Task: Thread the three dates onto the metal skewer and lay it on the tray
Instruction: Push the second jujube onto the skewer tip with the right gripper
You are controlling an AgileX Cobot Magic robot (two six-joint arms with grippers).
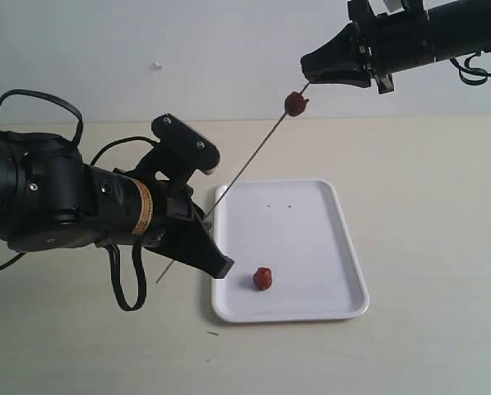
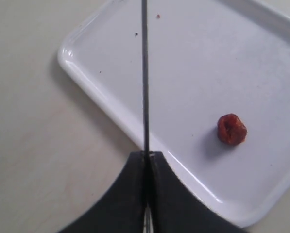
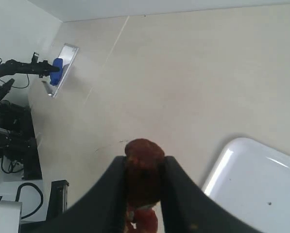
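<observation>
Three dates were accounted for, only one threaded. The left end effector (image 2: 147, 162) was clamped tight on the metal skewer (image 2: 145, 73), which slanted up across the tray (image 1: 344, 247) edge. A loose date (image 1: 263, 278) lay on the tray, apart from the rod. A threaded date (image 1: 295, 103) sat high on the rod, just under the right end effector (image 1: 311, 70), which was closed on a second date (image 3: 144, 151). Step judged: 2nd date being spiked. Next: skewer tip to be lined up w/ fruit centre, then the fruit pushed down steadily.
</observation>
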